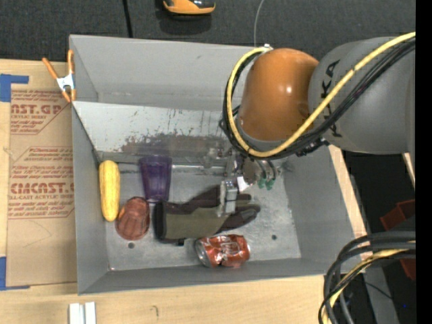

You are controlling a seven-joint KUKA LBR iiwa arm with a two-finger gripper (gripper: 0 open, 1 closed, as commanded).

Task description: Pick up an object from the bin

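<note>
Hanging over the dark brown fabric glove (pixel 192 223), the gripper (pixel 229 196) seems to touch it; whether open or closed, I cannot tell.

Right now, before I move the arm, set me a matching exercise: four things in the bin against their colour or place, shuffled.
Things:
1. corn cob
2. cup
3. glove
4. can

Descriptions:
A. red and crushed, lowest in the view
B. purple
C. yellow, along the bin's left wall
D. dark, lying beneath the gripper

Pairs: 1-C, 2-B, 3-D, 4-A.
</note>
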